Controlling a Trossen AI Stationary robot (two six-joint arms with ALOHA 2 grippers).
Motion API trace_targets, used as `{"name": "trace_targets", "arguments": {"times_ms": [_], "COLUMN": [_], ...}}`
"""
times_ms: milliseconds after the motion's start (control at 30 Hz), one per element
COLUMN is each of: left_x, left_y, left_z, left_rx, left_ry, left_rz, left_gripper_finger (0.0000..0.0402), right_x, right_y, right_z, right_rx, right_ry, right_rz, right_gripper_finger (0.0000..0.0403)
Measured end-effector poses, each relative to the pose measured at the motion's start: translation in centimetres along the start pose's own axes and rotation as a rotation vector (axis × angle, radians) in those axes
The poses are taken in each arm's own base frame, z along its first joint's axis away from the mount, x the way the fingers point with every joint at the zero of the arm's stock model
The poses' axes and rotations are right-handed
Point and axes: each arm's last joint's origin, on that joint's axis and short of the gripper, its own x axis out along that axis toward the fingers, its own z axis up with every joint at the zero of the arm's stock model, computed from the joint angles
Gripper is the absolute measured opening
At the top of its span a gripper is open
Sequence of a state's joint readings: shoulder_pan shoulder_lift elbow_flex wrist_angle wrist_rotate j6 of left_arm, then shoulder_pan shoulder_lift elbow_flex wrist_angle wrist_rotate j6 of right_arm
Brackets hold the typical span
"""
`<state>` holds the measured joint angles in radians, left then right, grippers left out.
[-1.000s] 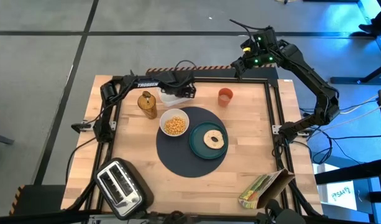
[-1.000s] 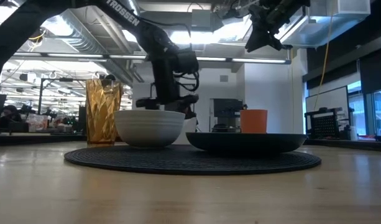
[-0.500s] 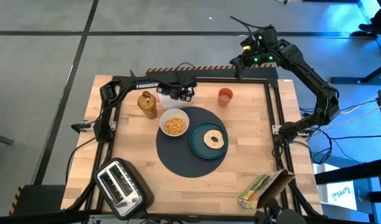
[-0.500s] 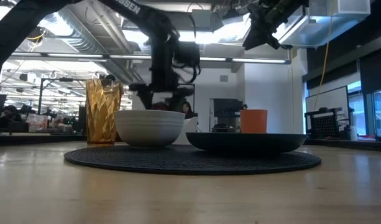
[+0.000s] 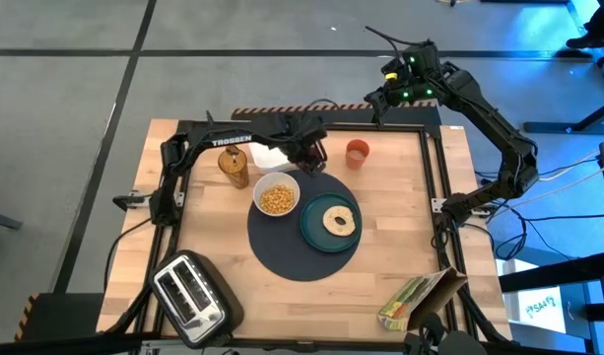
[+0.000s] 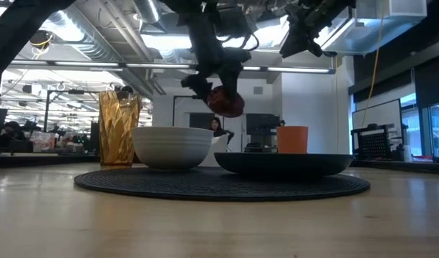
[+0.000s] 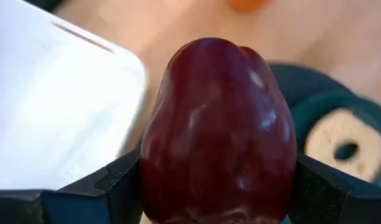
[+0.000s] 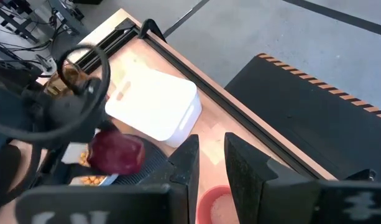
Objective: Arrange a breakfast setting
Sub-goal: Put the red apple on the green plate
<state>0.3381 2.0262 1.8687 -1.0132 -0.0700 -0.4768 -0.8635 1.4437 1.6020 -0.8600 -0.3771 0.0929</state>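
Holding the red fruit [image 7: 218,130] aloft near the mat's [image 5: 282,251] far edge, your left gripper [image 5: 309,153] clamps its sides; smooth, firm, likely slippery, so keep gripping the widest part. Right gripper [image 8: 207,163] waits nearly closed, empty.

Left arm reaches across the far side of the tabletop, wrist bent down. Left pincer [image 5: 311,153] raised off the surface, fingers [image 7: 103,186] clamped on either side of a red fruit [image 7: 218,130]. Right arm folded high beyond the far edge; right pincer [image 8: 207,163] idle, fingers nearly together, nothing between them.
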Motion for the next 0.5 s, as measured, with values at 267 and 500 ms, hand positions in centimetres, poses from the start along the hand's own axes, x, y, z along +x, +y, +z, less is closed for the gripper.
{"name": "trace_targets", "arguments": {"times_ms": [267,500], "left_x": [3.2,4.8], "left_y": [1.0,3.4], "left_z": [-2.7,-4.1], "left_rx": [-0.058,-0.154], "left_ry": [0.160,0.251], "left_rz": [0.048,0.168], "left_gripper_finger": [0.0290,0.0290], "right_x": [0.0,0.0], "right_y": [0.0,0.0], "right_z": [0.1,0.0], "right_rx": [-0.006,-0.002], "right_ry": [-0.013,-0.004], "right_rz": [0.001,0.000], "right_gripper_finger": [0.0069,0.0069]}}
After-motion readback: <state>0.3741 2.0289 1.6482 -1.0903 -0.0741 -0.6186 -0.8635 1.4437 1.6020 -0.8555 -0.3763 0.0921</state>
